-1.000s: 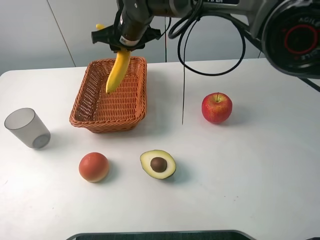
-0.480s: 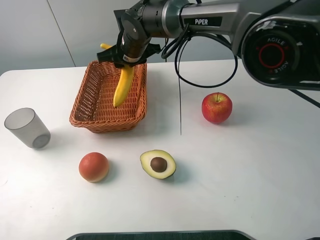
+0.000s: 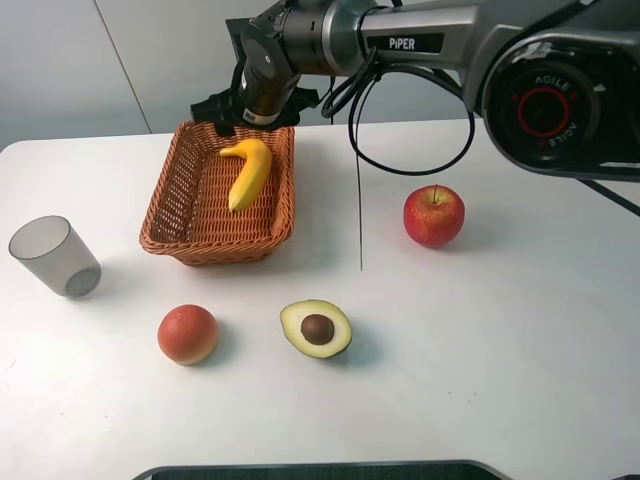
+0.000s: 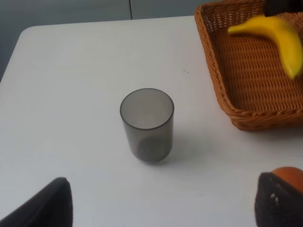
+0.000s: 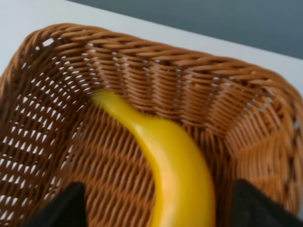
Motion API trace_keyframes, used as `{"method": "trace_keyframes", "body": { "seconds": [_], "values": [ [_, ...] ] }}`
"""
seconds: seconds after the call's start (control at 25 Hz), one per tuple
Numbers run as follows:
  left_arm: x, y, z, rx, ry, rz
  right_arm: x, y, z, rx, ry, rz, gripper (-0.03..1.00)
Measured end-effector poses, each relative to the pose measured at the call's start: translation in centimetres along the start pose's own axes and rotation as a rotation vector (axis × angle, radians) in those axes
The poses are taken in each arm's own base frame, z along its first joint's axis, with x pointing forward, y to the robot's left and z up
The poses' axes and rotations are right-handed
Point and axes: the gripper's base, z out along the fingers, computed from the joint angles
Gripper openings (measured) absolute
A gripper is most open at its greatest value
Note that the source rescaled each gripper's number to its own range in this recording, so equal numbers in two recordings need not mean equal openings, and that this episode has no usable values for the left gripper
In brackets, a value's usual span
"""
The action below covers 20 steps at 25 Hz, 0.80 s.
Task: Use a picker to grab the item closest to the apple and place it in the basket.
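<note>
We see the banana [image 3: 248, 172] lying inside the basket [image 3: 175, 200], free of our right tool [image 3: 255, 110], which hangs spread open above the basket's far end. Our left tool [image 4: 161, 208], also open, faces the cup [image 4: 147, 124] on the table [image 3: 500, 330].

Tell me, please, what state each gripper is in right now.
Left gripper: open, empty.
Right gripper: open, above the banana in the basket.
</note>
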Motion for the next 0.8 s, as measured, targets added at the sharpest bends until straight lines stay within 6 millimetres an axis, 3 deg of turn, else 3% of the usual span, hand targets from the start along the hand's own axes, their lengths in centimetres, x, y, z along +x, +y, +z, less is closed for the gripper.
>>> {"method": "trace_keyframes", "body": {
  "seconds": [0.12,0.44,0.56,0.8],
  "values": [
    [0.0,0.0,0.0,0.000,0.000,0.000,-0.2,0.1,-0.3,-0.005,-0.004,0.006,0.68],
    [0.0,0.0,0.0,0.000,0.000,0.000,-1.1,0.1,-3.4,-0.024,0.076,0.012,0.69],
    [0.0,0.0,0.0,0.000,0.000,0.000,-1.2,-1.1,-4.6,-0.011,0.137,0.010,0.69],
    [0.0,0.0,0.0,0.000,0.000,0.000,-0.4,-5.7,-8.3,0.056,0.221,0.029,0.69]
  ]
}}
